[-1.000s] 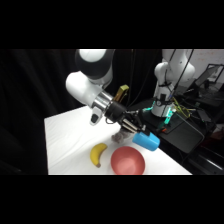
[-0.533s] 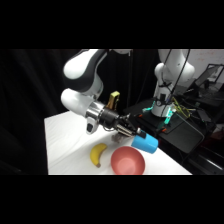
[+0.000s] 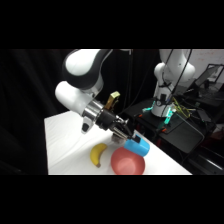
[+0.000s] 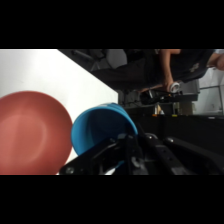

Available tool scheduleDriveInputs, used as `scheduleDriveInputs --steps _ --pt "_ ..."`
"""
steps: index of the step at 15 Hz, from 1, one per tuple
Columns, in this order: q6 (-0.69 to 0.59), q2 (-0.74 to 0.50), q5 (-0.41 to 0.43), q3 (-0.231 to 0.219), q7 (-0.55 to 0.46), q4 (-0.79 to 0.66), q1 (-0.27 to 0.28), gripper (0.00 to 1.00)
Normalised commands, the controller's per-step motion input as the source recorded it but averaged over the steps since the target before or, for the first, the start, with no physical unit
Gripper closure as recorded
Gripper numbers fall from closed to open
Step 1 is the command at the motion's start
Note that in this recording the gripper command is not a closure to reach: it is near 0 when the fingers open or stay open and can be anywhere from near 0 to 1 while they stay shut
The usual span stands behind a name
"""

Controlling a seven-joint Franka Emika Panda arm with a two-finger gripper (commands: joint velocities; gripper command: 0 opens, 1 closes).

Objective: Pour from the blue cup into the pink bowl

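My gripper point(image 3: 129, 140) is shut on the blue cup point(image 3: 138, 146), which is tipped on its side just above the far right rim of the pink bowl point(image 3: 127, 162). In the wrist view the blue cup point(image 4: 102, 128) shows its open mouth turned toward the pink bowl point(image 4: 32, 132) at the left, and my gripper point(image 4: 127, 150) holds its rim from below. The inside of the cup looks plain blue; I see nothing falling from it.
A yellow banana point(image 3: 98, 153) lies on the white table point(image 3: 65, 142) just left of the bowl. Dark equipment with a teal part point(image 3: 165, 114) stands beyond the table's right edge. A person's arm point(image 4: 170, 70) shows in the background.
The arm has swung left, tipping the blue cup over toward the pink bowl. Bowl and banana have not moved.
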Motion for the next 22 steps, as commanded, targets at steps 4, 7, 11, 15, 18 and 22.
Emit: scheduleDriveInputs --steps 4,7,11,15,18,22 --pt "0.46 -0.49 -0.419 -0.065 0.2 -0.4 0.085 0.04" --pt "0.5 -0.4 -0.392 -0.08 0.13 -0.34 -0.055 0.04" --pt "0.52 -0.28 -0.277 -0.109 0.12 -0.23 -0.152 0.04" --pt "0.55 -0.14 -0.216 -0.097 0.24 -0.14 -0.128 0.04" --pt "0.61 -0.01 -0.27 -0.084 0.44 -0.1 -0.015 0.04" --pt "0.53 0.14 -0.405 -0.14 0.67 -0.03 0.113 0.03"
